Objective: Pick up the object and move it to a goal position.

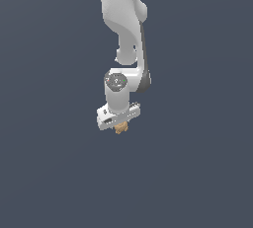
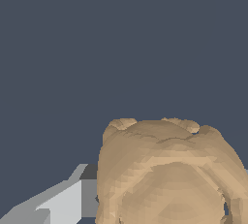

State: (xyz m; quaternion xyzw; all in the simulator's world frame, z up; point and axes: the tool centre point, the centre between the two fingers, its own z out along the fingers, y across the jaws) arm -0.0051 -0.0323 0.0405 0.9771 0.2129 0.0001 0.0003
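Filling the lower right of the wrist view, the tan blob point(image 2: 167, 174) sits against a grey finger point(image 2: 63, 201). Just under the arm point(image 1: 123, 19), the gripper point(image 1: 120, 125) grasps it.

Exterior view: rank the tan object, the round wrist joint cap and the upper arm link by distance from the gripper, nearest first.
1. Tan object: right at the gripper, poking out just below the white gripper body.
2. Round wrist joint cap: above the gripper, slightly toward the exterior view's left.
3. Upper arm link: farthest, at the top of the picture.
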